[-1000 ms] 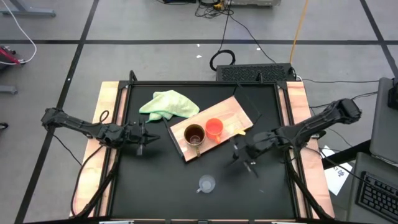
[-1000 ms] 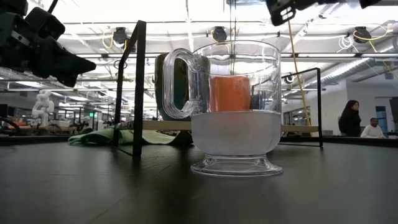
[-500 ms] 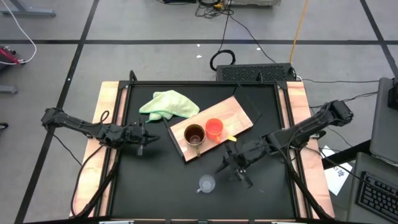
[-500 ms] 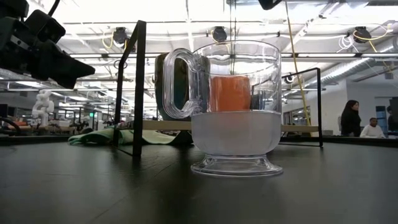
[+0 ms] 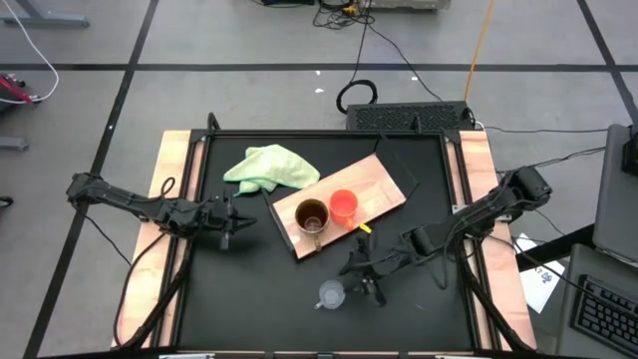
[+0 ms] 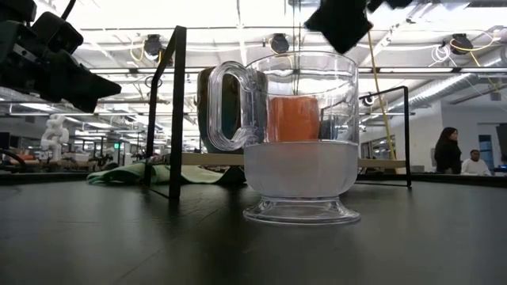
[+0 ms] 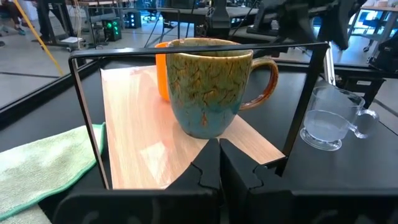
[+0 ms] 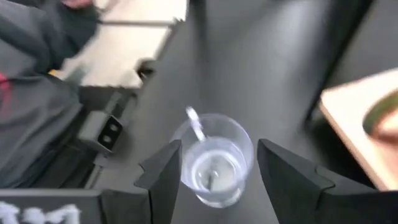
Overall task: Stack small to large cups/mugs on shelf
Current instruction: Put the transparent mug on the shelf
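Note:
The small clear glass cup (image 5: 331,293) stands on its foot on the black table near the front edge. My right gripper (image 5: 361,275) hovers open just above it; in the right wrist view its fingers stand on either side of the glass cup (image 8: 214,158). The blue-green and brown mug (image 5: 311,215) and the orange cup (image 5: 343,205) stand upright on the light-wood shelf (image 5: 384,184). My left gripper (image 5: 227,223) waits shut left of the shelf, pointing at the mug (image 7: 208,87).
A pale green cloth (image 5: 271,167) lies at the far left of the shelf. A thin black metal frame (image 6: 176,111) stands around the shelf. People (image 6: 446,150) stand in the room beyond the table. Bare black table lies left of the glass cup.
My right gripper has gone toward the table's left and near edges, from beside the shelf to just above the glass cup, and has opened on the way. The cups have stayed where they were.

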Controlling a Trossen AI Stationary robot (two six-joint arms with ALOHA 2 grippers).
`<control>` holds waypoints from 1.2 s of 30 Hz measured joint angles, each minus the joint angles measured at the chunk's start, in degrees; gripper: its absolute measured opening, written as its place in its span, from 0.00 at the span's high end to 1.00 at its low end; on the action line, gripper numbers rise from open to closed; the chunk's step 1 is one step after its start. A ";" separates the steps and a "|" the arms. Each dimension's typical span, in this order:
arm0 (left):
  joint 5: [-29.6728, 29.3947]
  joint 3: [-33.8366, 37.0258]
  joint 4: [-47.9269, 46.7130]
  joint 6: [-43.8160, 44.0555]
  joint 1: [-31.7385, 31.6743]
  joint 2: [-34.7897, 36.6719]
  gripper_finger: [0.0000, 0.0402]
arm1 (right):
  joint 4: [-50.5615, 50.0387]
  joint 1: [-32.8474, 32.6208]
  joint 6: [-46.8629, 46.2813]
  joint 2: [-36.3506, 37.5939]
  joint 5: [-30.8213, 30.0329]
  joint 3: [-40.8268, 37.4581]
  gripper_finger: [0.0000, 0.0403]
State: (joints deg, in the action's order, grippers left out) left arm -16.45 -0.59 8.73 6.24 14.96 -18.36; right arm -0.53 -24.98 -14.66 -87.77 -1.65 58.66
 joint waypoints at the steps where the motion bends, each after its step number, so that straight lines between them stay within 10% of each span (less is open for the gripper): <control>1: 0.00 -0.01 0.00 0.07 0.00 -0.01 0.99 | -2.01 0.27 -0.88 -0.62 -0.04 1.05 0.50; 13: 0.02 -0.03 0.02 0.27 0.00 0.01 0.96 | -26.64 1.23 0.30 -10.60 0.17 19.58 0.49; 36: 0.04 -0.03 -0.43 -0.48 0.00 0.01 0.99 | -28.88 4.01 -3.64 -18.03 4.90 24.21 0.49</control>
State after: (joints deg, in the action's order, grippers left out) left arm -16.40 -0.62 8.30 5.76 14.96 -18.35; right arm -29.42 -20.97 -18.31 -105.80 3.25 82.87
